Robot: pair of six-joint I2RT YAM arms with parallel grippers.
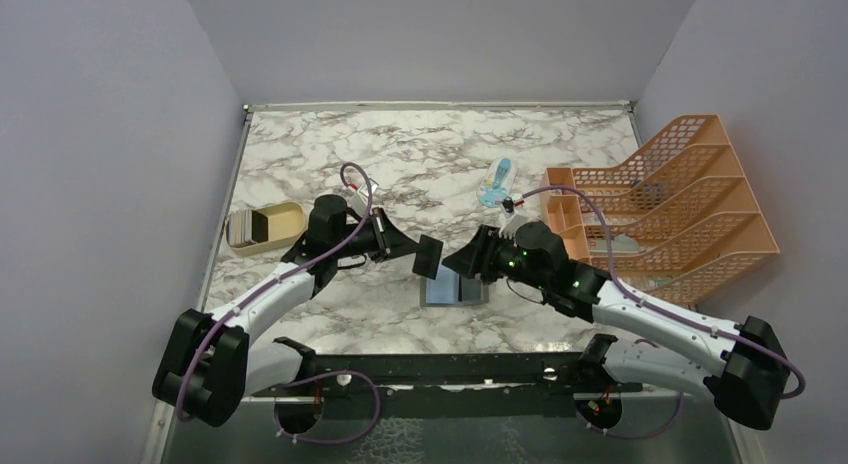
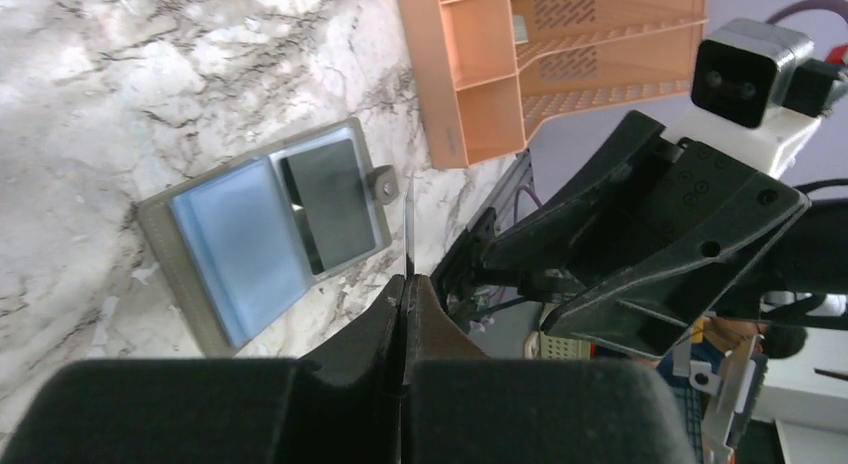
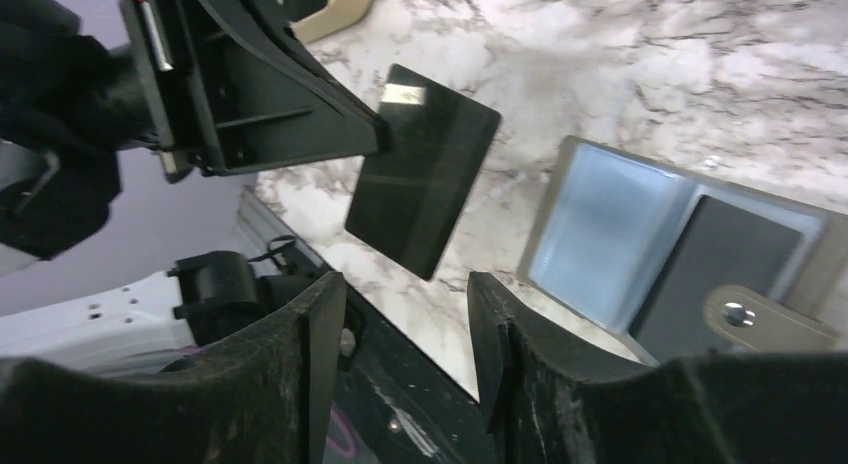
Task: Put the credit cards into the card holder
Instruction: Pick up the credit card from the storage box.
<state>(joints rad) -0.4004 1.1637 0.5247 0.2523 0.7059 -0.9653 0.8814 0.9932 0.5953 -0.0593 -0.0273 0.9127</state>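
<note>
The grey card holder (image 1: 455,288) lies open on the marble table, pale blue pockets up, with a dark card (image 2: 325,199) in one pocket. It also shows in the left wrist view (image 2: 225,244) and the right wrist view (image 3: 600,224). My left gripper (image 1: 414,250) is shut on a dark credit card (image 1: 429,255), held in the air just left of the holder. That card shows edge-on in the left wrist view (image 2: 410,219) and flat in the right wrist view (image 3: 425,184). My right gripper (image 1: 458,264) is open and empty, over the holder, facing the card. Further cards (image 1: 245,224) stand in a tan tray.
The tan oval tray (image 1: 285,222) sits at the left edge. A large orange mesh file rack (image 1: 680,199) stands at the right. A light blue-and-white packet (image 1: 495,182) lies behind the holder. The table's near edge and black rail (image 1: 440,369) are just below.
</note>
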